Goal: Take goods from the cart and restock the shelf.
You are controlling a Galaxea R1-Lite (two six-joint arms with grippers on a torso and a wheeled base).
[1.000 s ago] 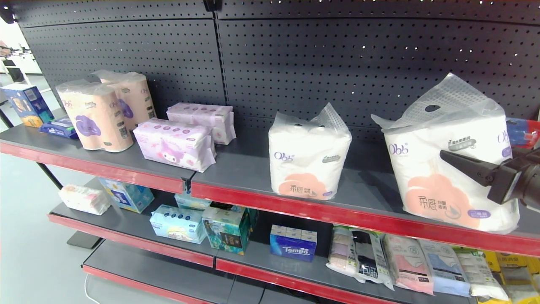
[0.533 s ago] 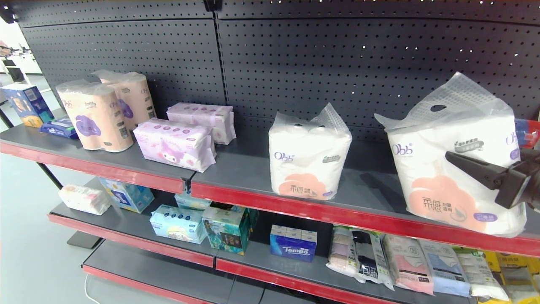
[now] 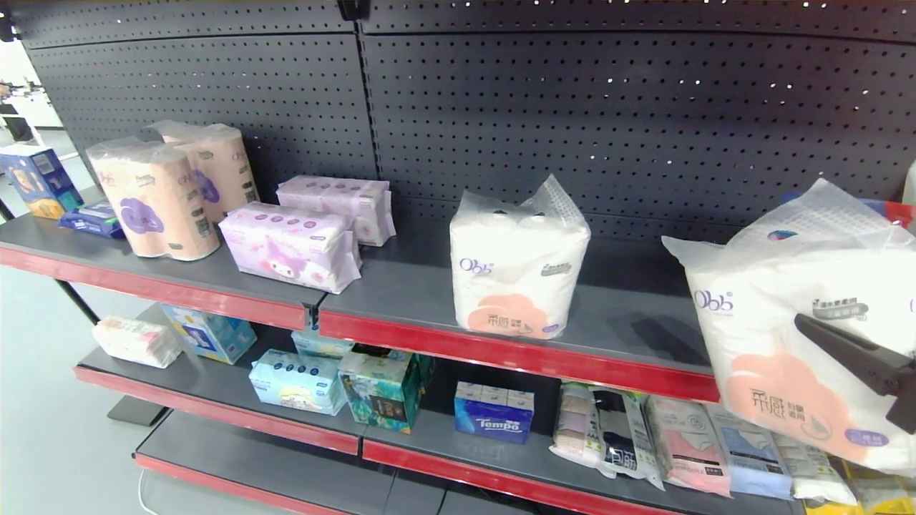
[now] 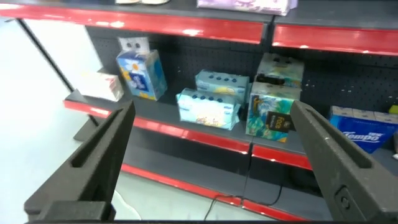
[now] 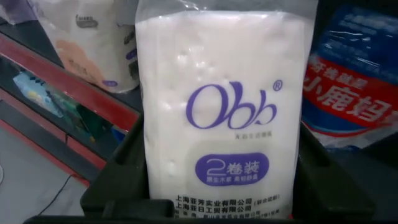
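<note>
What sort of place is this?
Probably a shop, or a mock one: red-edged shelves, a black pegboard back wall, and packaged tissue goods, like the toilet paper pack in the right gripper.

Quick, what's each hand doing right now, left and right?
Left hand: open, holding nothing.
Right hand: closed on the white toilet paper pack.

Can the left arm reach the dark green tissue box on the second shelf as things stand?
Probably yes: the left claw is open and faces the dark green tissue box, with nothing between them.
</note>
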